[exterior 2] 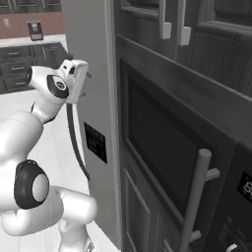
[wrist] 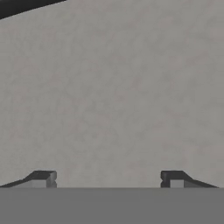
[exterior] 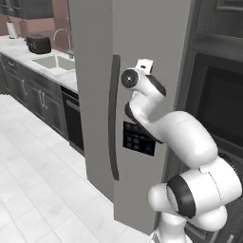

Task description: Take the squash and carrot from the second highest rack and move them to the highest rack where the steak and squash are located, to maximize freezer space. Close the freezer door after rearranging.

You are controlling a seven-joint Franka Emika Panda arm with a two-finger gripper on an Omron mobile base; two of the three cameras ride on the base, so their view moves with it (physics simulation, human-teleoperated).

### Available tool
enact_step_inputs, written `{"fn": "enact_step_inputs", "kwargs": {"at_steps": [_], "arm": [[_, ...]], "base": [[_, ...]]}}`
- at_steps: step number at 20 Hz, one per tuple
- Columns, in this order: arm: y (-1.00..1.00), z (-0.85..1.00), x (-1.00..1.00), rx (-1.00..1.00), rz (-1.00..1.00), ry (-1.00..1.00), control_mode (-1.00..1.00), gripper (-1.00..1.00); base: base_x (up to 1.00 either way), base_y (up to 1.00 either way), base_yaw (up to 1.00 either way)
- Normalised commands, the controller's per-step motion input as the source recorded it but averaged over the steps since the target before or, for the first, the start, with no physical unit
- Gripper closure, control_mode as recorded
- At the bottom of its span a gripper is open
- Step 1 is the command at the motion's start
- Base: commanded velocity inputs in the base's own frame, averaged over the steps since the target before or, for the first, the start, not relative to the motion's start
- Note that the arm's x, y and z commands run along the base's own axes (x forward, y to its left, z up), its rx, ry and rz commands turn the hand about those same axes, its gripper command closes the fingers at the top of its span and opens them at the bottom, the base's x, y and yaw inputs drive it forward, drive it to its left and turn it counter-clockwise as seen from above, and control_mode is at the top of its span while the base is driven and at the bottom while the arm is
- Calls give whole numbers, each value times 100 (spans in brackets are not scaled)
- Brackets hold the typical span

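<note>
Spread wide and holding nothing, the end effector [wrist: 108, 177] faces the plain grey front of the freezer [exterior: 95, 42], close to it. The freezer door looks partly open. The freezer door [exterior: 90, 109] with its long curved dark handle [exterior: 113, 118] stands just left of the hand.

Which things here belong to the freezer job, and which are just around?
Belongs to the job:
- freezer door, partly open, with curved dark handle
- gripper, jaws open, facing the grey door face

Just around:
- control panel
- sink
- toaster
- oven
</note>
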Motion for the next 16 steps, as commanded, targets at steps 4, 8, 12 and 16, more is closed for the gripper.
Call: {"fn": "enact_step_inputs", "kwargs": {"at_steps": [4, 8, 12, 16], "arm": [[-57, -11, 40, 0, -27, 0, -100, -100], [-56, -12, 27, 0, -24, 1, -100, -100], [-52, -17, 12, 0, -25, 4, -100, -100], [-51, -19, 6, 0, -26, 4, -100, -100]], "base": [[0, 0, 0], [0, 0, 0], [0, 0, 0], [0, 0, 0]]}}
